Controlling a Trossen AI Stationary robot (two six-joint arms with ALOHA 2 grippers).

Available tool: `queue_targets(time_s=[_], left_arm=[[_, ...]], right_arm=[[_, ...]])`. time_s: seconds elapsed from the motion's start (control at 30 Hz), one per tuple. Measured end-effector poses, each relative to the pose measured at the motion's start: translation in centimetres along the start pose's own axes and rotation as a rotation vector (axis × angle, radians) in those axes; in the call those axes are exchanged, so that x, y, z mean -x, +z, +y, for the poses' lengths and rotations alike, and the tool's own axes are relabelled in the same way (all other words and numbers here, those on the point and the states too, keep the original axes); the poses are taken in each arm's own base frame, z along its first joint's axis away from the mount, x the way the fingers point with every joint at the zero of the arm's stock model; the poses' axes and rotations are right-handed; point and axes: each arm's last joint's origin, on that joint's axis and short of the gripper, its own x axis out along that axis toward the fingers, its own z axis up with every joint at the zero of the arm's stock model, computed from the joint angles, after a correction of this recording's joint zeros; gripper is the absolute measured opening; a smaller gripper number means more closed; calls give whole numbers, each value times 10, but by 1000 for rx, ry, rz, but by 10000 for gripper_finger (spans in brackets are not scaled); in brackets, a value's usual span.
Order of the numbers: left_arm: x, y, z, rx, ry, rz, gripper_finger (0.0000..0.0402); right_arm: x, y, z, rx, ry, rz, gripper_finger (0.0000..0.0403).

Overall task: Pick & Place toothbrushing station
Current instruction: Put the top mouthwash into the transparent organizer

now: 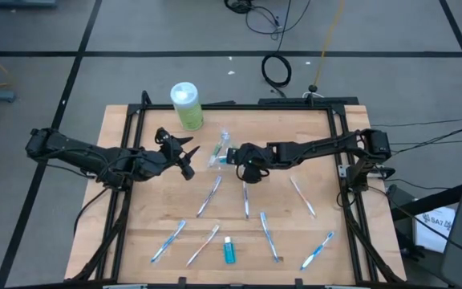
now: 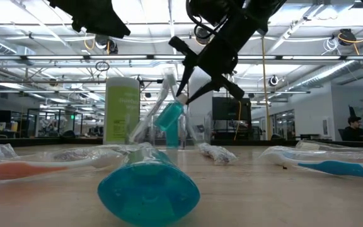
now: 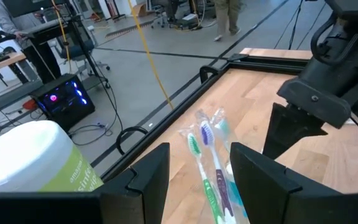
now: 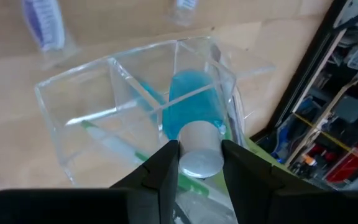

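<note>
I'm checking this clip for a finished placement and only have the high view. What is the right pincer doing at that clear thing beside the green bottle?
Observer: In the right wrist view, a teal tube with a white cap is held tilted at a clear holder. The right pincer is at its cap end.
Reviewer: Is anything in the holder?
Observer: Yes, a green toothbrush lies slanted in the compartment beside the tube.
Reviewer: And the left pincer?
Observer: The left wrist view shows the left pincer open, with nothing held between its fingers.
</note>
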Motion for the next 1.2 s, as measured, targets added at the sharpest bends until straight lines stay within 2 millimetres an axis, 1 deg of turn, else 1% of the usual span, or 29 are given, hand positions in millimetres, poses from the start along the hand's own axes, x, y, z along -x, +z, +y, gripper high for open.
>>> queue_targets(time_s=[0.27, 0.53, 0.9, 1.2], left_arm=[[0, 0, 0, 0, 0, 0, 177], [0, 0, 0, 0, 0, 0, 177], [0, 0, 0, 1, 0, 0, 177], [0, 0, 0, 1, 0, 0, 177]], right_arm=[[-1, -3, -2, -150, -28, 7, 115], [-2, -8, -4, -214, -49, 16, 115], [-2, -8, -5, -522, -59, 8, 114], [-2, -8, -5, -512, -59, 8, 114]])
